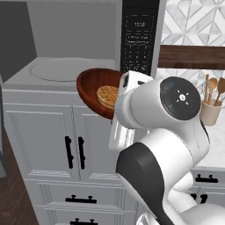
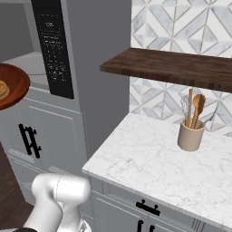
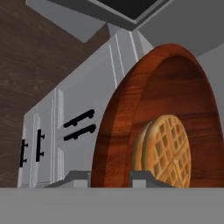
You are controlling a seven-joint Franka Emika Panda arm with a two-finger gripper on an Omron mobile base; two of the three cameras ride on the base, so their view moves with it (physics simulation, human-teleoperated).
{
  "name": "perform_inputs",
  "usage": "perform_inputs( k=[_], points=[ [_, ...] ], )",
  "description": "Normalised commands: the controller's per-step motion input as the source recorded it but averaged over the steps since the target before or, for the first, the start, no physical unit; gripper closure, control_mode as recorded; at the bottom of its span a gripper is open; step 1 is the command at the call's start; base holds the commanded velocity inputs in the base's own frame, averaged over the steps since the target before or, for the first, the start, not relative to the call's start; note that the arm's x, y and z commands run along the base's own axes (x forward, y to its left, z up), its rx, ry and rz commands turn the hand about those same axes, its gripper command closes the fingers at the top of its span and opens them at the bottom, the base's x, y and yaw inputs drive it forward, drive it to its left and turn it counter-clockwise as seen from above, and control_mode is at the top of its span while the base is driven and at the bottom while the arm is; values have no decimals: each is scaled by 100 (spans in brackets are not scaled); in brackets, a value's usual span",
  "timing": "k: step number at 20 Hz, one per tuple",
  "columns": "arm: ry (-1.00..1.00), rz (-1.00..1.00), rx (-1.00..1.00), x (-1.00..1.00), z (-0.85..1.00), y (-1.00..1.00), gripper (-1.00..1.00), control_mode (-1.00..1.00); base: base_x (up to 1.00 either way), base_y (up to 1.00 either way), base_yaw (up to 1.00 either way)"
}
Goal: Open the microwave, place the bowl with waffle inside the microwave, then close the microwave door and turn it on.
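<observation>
The microwave (image 1: 74,35) stands open, showing its light grey inside, round turntable (image 1: 57,70) and black control panel (image 1: 139,39). The microwave door (image 1: 2,132) is swung out at the far left edge. The reddish-brown bowl (image 1: 93,85) hangs tilted in front of the opening's lower right, just past the front edge. The golden waffle (image 1: 107,96) rests against its lower inner wall. My gripper (image 3: 111,177) is shut on the bowl's (image 3: 131,113) rim, one fingertip on each side, with the waffle (image 3: 164,151) close by. The bowl (image 2: 11,84) also shows at the left edge of the right base view.
White cabinet doors with black handles (image 1: 74,151) sit under the microwave. To the right is a marble counter (image 2: 154,163) with a beige utensil cup (image 2: 190,136) and a dark wooden shelf (image 2: 172,65) above it. My own arm (image 1: 167,132) blocks the lower right.
</observation>
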Motion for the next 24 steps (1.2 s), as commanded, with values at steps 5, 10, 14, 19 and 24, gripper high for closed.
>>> perform_inputs(
  k=[5, 10, 14, 19, 24],
  points=[
    [-5, 12, -6, 40, 0, 32, 100, -100, 0, 0, 0],
    [-8, 12, -3, 62, 0, 14, 100, -100, 0, 0, 0],
    [-8, 21, -6, 48, 0, 34, 100, -100, 0, 0, 0],
    [-10, 13, -7, 57, 1, 23, 100, -100, 0, 0, 0],
    [-3, 2, -11, 62, 10, 13, 100, -100, 0, 0, 0]
  ],
)
